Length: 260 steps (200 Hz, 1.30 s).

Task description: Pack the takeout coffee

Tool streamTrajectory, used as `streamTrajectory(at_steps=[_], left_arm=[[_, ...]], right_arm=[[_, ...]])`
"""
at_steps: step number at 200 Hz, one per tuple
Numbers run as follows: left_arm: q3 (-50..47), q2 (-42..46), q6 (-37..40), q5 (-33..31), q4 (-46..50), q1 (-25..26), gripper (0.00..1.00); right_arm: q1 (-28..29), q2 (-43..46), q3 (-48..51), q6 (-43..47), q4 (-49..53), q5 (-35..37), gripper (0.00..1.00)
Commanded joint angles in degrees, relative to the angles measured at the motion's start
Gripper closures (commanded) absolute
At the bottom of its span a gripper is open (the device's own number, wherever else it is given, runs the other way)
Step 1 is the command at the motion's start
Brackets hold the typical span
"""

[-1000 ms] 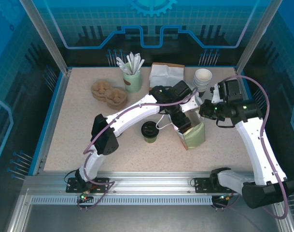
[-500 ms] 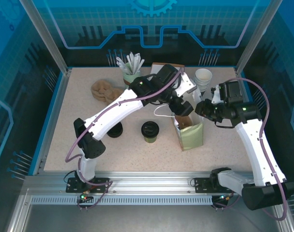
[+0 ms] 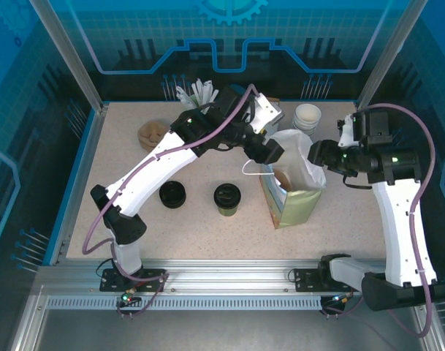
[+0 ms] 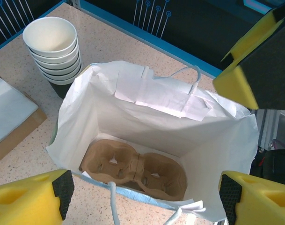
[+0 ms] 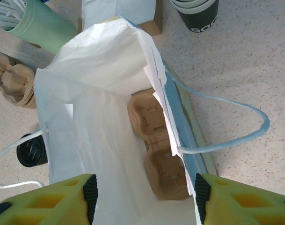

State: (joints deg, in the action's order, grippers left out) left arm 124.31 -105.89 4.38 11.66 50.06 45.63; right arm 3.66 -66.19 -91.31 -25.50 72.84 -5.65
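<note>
**mugrunner:** Where do we have the takeout coffee (image 3: 227,197) at this point?

**benchrat:** We've got it standing on the table (image 3: 207,234), just left of the paper bag (image 3: 295,208). It's near the bag but not touching it. It's upright, long axis straight up and down, black lid facing the ceiling, with a bit of pale green side showing under it. To its left sits another round black thing (image 3: 172,194), and we can't tell if that's a lid or a cup.

**mugrunner:** And the grippers?

**benchrat:** We see the left gripper (image 4: 144,199) hanging over the bag's open mouth, yellow pads (image 4: 30,199) spread wide. The right gripper (image 5: 142,201) is at the bag's right rim, fingers apart too, one on either side of the bag wall.

**mugrunner:** Anything in the bag?

**benchrat:** A brown cup carrier (image 4: 133,166) lying flat on the bottom. Past the bag we've got the stack of paper cups (image 4: 52,49), plus the green stirrer cup (image 5: 44,23) with spare carriers (image 5: 9,82) next to it.
</note>
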Motion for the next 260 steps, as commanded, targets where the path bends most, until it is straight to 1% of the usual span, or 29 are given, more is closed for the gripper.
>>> streamTrajectory(at_steps=[1,45,86,117,133,161,173,184,205,212,225,240,260], left_arm=[[-1.44,2.01,-0.89,0.6,-1.28,-0.78,0.17],[-2.74,3.48,-0.65,0.71,-1.04,-1.03,0.17],[-4.68,5.13,-0.26,0.32,-1.05,-1.13,0.17],[-6.79,6.52,-0.34,0.03,-1.89,-1.19,0.16],[-7.36,7.07,-0.28,-0.14,-2.07,-1.24,0.16],[-8.29,7.93,-0.1,-0.34,-2.4,-1.45,0.16],[-8.56,8.14,-0.08,-0.33,-2.7,-1.55,0.16],[-8.65,8.15,-0.08,-0.25,-2.85,-1.59,0.16],[-8.55,8.15,-0.14,0.15,-3.0,-1.66,0.16],[-8.5,8.15,-0.08,0.15,-3.04,-1.66,0.16],[-8.52,8.24,-0.08,0.29,-3.04,-1.67,0.15],[-8.55,8.41,-0.05,0.14,-3.05,-1.66,0.15],[-8.69,8.67,0.18,-0.29,-2.95,-1.68,0.15]], right_arm=[[-1.03,-1.11,-2.48,4.38,2.53,1.15,0.39],[-1.02,-8.92,-5.47,10.77,-2.92,-0.96,0.4],[-1.11,-14.47,-4.87,15.9,-8.91,-3.01,0.38],[-1.05,-18.77,-5.87,17.71,-8.56,-4.39,0.4],[-1.02,-19.67,-5.37,17.76,-8.16,-4.16,0.43],[-0.66,-18.63,-1.64,17.8,-10.17,-2.27,0.44],[-0.65,-18.77,-0.77,17.68,-10.49,-1.62,0.46],[-0.62,-19.43,-0.69,17.74,-10.36,-1.56,0.49],[-0.66,-20.46,-0.75,17.67,-9.91,-1.38,0.59],[-0.61,-20.51,-0.73,17.63,-9.99,-1.47,0.64],[-0.54,-20.32,-0.9,17.62,-10.26,-1.94,0.76],[-0.34,-19.71,-1.26,17.68,-10.47,-3.28,0.88],[0.1,-17.53,-0.76,16.77,-11.21,-3.7,0.98]])
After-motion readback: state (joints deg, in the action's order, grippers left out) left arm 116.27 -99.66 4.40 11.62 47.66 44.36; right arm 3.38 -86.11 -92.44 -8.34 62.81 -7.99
